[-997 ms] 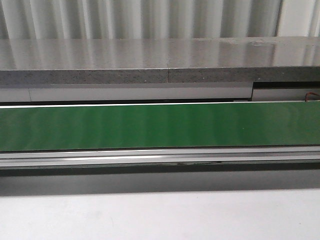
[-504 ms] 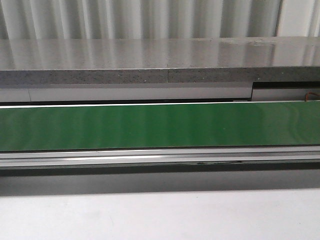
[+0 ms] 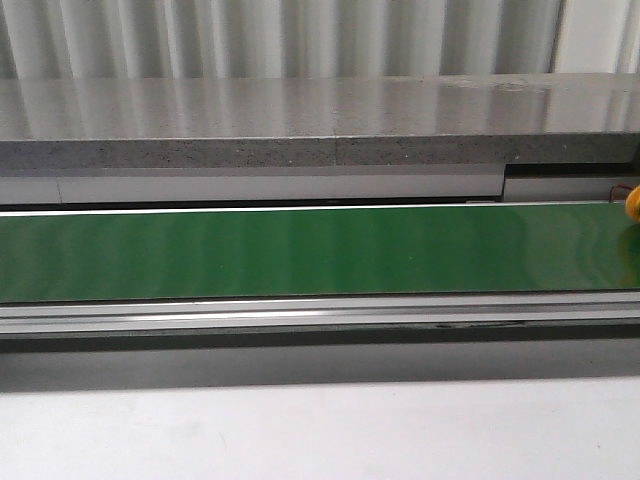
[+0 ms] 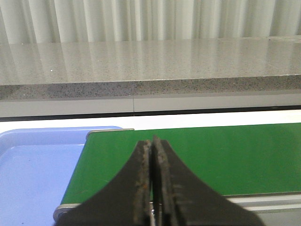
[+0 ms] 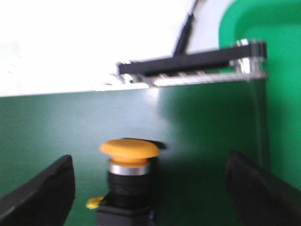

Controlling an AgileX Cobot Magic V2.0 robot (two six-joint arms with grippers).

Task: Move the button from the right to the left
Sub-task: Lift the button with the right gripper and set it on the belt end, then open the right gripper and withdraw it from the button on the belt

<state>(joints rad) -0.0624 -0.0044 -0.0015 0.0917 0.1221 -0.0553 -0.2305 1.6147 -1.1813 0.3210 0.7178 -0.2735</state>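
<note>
The button [image 5: 129,179] has a yellow-orange cap, a silver ring and a black body. It lies on its side on the green belt [image 5: 202,136] between the wide-open fingers of my right gripper [image 5: 150,188], nearer one finger and touching neither. In the front view only a bit of its yellow cap [image 3: 633,203] shows at the far right edge of the belt [image 3: 300,250]. My left gripper [image 4: 153,143] is shut and empty above the left end of the belt [image 4: 211,150]. Neither arm shows in the front view.
A blue tray [image 4: 33,169] sits just past the belt's left end. A grey stone ledge [image 3: 300,120] runs behind the belt and a metal rail [image 3: 300,312] along its front. A black and silver bracket [image 5: 197,66] marks the belt's right end.
The yellow cap of the button has come into the front view at the far right edge of the belt. It was not there in the earlier frames.
</note>
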